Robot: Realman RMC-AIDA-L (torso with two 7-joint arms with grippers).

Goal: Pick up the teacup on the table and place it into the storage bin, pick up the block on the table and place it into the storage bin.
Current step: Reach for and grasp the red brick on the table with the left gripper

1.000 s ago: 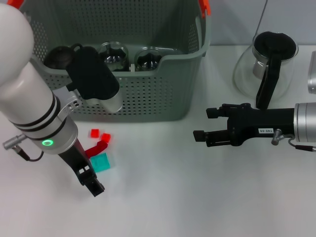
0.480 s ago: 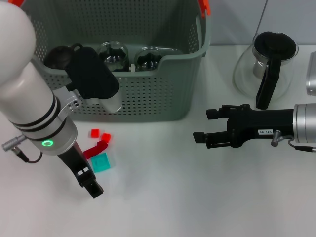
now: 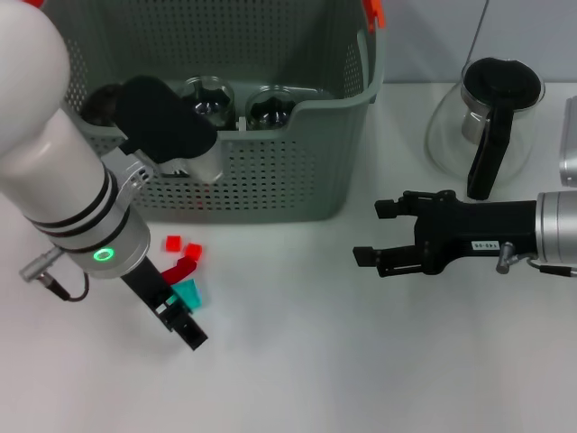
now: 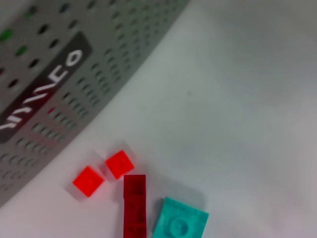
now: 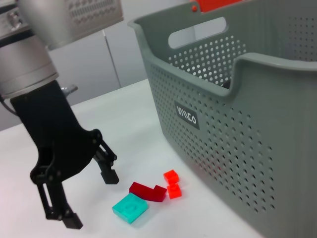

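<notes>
The grey-green storage bin (image 3: pixel 270 171) (image 5: pixel 237 129) (image 4: pixel 114 54) stands at the back of the table, and two glass teacups (image 3: pixel 207 99) sit inside it. On the table in front of it lie a teal block (image 3: pixel 189 290) (image 5: pixel 130 208) (image 4: pixel 180 225), a dark red block (image 3: pixel 180 269) (image 5: pixel 147 191) (image 4: pixel 134 206) and two small red blocks (image 3: pixel 171 244) (image 5: pixel 171 176) (image 4: pixel 88 181). My left gripper (image 3: pixel 185 320) (image 5: pixel 91 196) is open and empty, right beside the teal block. Off to the right, my right gripper (image 3: pixel 370 232) hangs open and empty over the table.
A glass teapot (image 3: pixel 487 117) with a black lid and handle stands at the back right, beyond the right arm. A silver object (image 3: pixel 568 135) shows at the right edge. The bin's black label (image 4: pixel 44 94) faces the blocks.
My left gripper has shifted right toward the teal block and now partly covers it in the head view. The right arm has barely moved.
</notes>
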